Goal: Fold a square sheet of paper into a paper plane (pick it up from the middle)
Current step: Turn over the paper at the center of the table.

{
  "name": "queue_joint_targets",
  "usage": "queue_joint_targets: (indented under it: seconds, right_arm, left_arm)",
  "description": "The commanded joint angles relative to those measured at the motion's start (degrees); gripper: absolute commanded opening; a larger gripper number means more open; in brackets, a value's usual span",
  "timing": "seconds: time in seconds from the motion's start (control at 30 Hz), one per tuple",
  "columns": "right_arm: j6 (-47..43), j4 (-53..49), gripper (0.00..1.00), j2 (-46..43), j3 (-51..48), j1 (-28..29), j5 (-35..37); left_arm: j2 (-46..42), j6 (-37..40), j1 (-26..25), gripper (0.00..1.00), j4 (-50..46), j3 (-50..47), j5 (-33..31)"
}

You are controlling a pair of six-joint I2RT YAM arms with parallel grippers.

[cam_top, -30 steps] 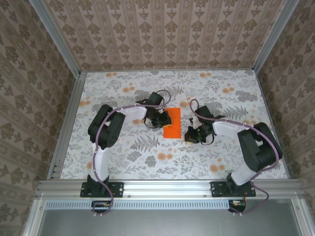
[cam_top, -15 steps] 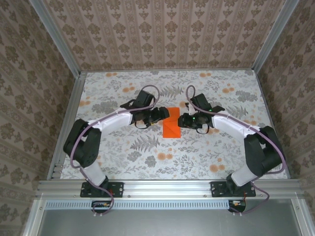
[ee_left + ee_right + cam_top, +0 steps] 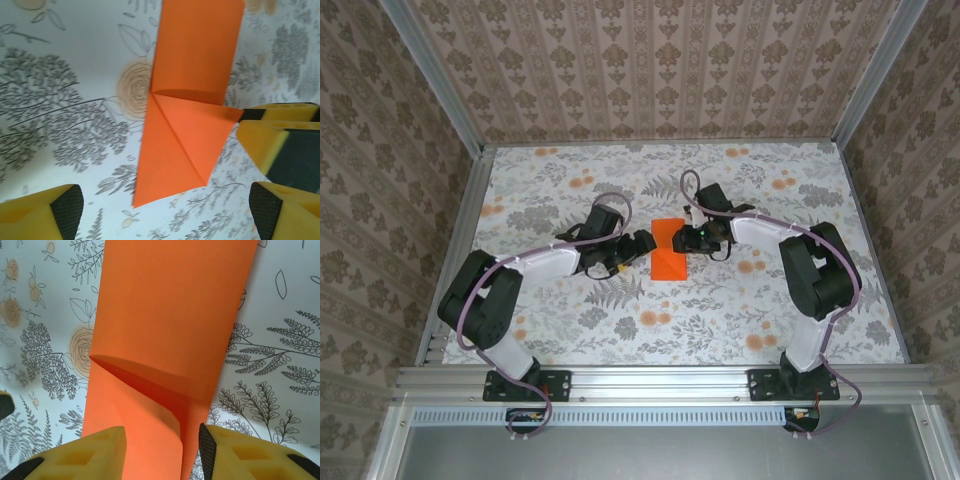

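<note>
The orange paper [image 3: 669, 258] lies flat in the middle of the flowery table [image 3: 560, 330]. It is well away from the walls [image 3: 650, 70], with room on every side. It is folded, with one corner turned in. The left gripper [image 3: 641, 245] is wide open just beside its left edge and holds nothing. The right gripper [image 3: 686, 238] is open at the right edge. One of its fingers [image 3: 100, 455] is over the paper and may be touching it, but that is hard to tell.

Light: I read bright, even, diffuse light from above, no glare | Shadows: faint on the table [image 3: 750, 310], one dark band under the raised fold of the square sheet of paper [image 3: 170, 315] | Focus: wrist views soft (fingertips [image 3: 100, 455] blur close up)
</note>
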Motion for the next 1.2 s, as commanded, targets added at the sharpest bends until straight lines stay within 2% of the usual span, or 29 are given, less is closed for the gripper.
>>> queue_joint_targets:
  seconds: [0.0, 0.3, 0.5, 0.6, 0.77, 0.93, 1.07, 1.17]
  right_arm:
    - [-3.1, 1.6, 0.43, 1.9, 1.8, -0.9, -7.1]
    - [-2.9, 3.8, 0.34, 4.6, 1.1, -2.2, -11.5]
    - [-0.3, 8.4, 0.15, 5.0, -0.9, -3.4, -16.0]
    - [4.0, 13.3, 0.09, 4.5, -2.8, -4.4, -19.4]
    - [13.0, 22.3, 0.07, 2.4, -6.0, -6.0, -24.8]
    - [21.4, 31.2, 0.07, 0.3, -8.7, -7.3, -29.1]
    - [25.0, 34.6, 0.06, -0.4, -9.8, -7.6, -30.2]
    - [26.2, 35.4, 0.07, -0.1, -10.0, -7.6, -30.4]
  left_arm:
    - [2.0, -2.8, 0.2, 0.89, 7.9, -0.2, 2.9]
    - [4.8, -3.1, -0.1, 0.87, 11.2, -0.3, 4.7]
    - [6.2, -2.7, -0.2, 0.83, 14.6, -1.5, 6.1]
    - [7.3, -2.8, -0.2, 0.78, 17.2, -1.8, 7.4]
    - [8.5, -3.0, -0.5, 0.72, 19.6, -2.1, 8.1]
    - [8.8, -3.2, -0.9, 0.73, 19.9, -1.8, 7.7]
    - [9.0, -4.1, -1.3, 0.76, 21.9, -1.4, 7.0]
    - [9.4, -4.2, -1.6, 0.73, 23.2, -0.7, 6.7]
